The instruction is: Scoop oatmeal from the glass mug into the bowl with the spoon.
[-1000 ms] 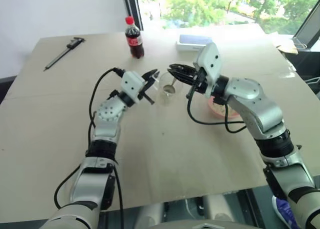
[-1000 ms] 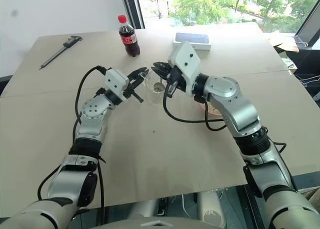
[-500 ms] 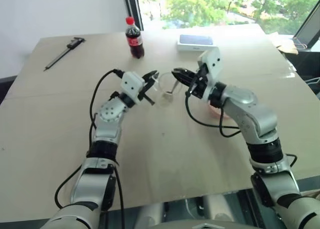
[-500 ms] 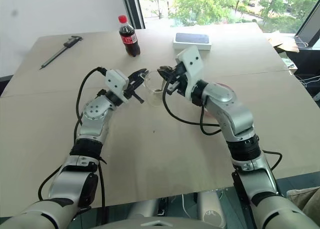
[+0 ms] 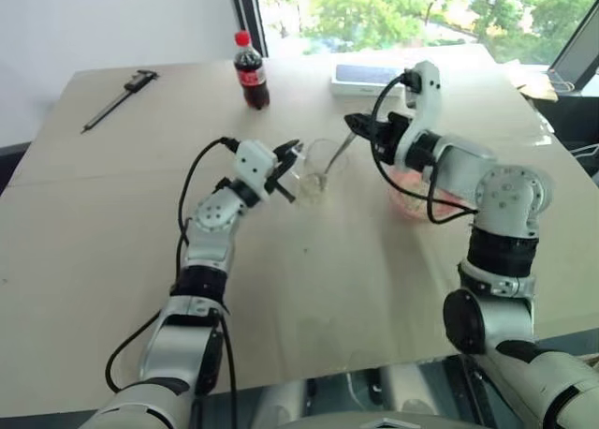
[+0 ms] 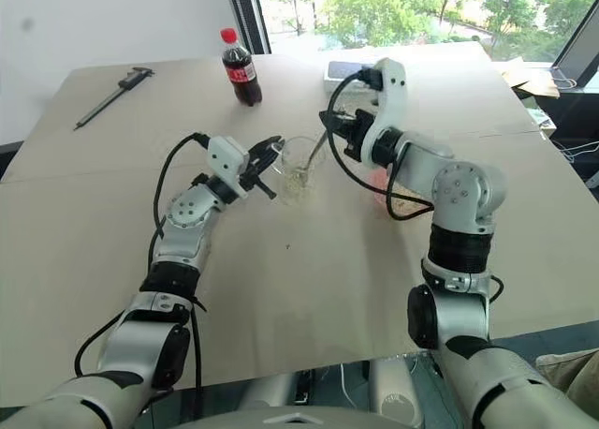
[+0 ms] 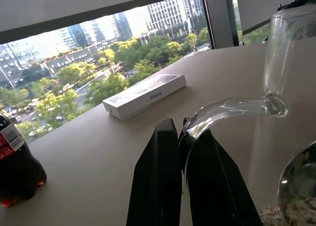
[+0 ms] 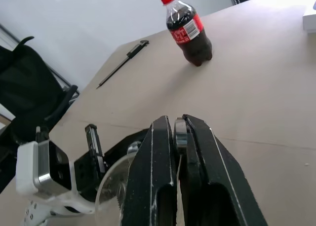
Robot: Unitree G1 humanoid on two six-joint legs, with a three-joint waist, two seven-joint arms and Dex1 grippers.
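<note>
While my left claw [image 5: 288, 155] pinches mug [image 5: 321, 166] handle, steadying it, right claw [image 5: 359, 125] pinches spoon [image 5: 335, 156] handle; spoon slants down-left from it into mug, reaching oatmeal [image 7: 296, 209]. Bowl [image 5: 412, 204] just below-right of right claw, near for tipping.

place: office or lab | cues: caliper [image 5: 120, 96], high-rise window [image 7: 98, 33], plain table [image 5: 309, 298]

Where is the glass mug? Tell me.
The glass mug stands mid-table in the left eye view, between both grippers, the left gripper pinching its handle.
</note>
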